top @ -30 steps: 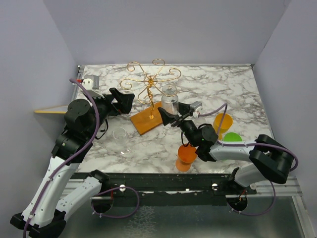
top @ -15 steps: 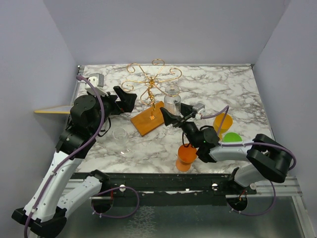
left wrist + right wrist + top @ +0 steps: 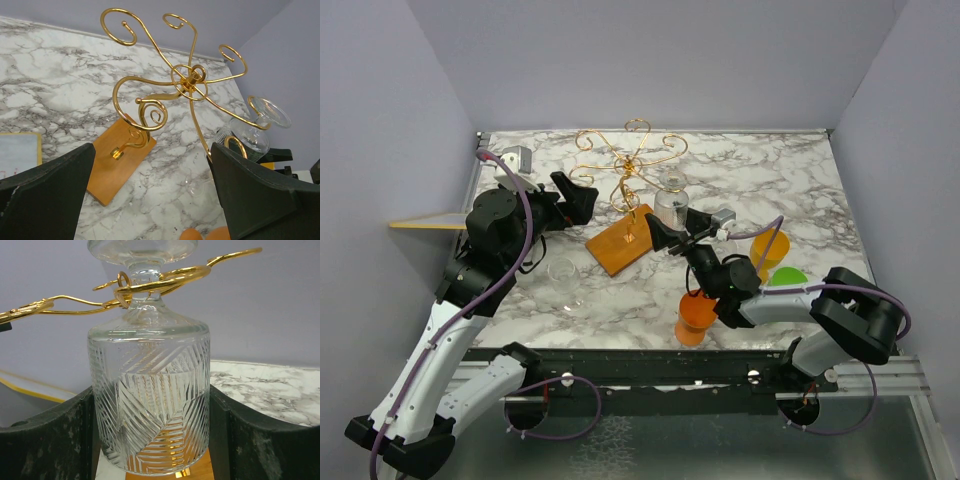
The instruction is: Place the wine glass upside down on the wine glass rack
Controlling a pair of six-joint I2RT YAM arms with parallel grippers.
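Lavender walls (image 3: 620, 60) close in a white-and-grey marbled table (image 3: 800, 190), a hard top that we judge would not forgive a dropped glass. Our left arm (image 3: 495, 230) reaches in beside the wine glass rack (image 3: 613, 248), its jaws spread as wide as they go and holding nothing. Our right arm (image 3: 770, 300) comes in low from the other side. Its jaws are partly open and pressed against both flanks of the wine glass (image 3: 149, 410).

That glass is upside down, and its stem is threaded through one gold scroll arm (image 3: 165, 277) with the foot just above the wire. We cannot tell whether the wire bears its weight yet. If we let go too soon, the foot may slip off the curl and the glass fall. The wire stand also looks light, so a sideways tug from our grip could drag or tip it on its wooden base.

Smaller things crowd the way out. An orange cup (image 3: 697, 315) sits under our right forearm, a yellow cup (image 3: 769, 247) stands just beyond, and a second clear glass (image 3: 563, 280) stands near our left arm. A careless withdrawal could knock any of them.
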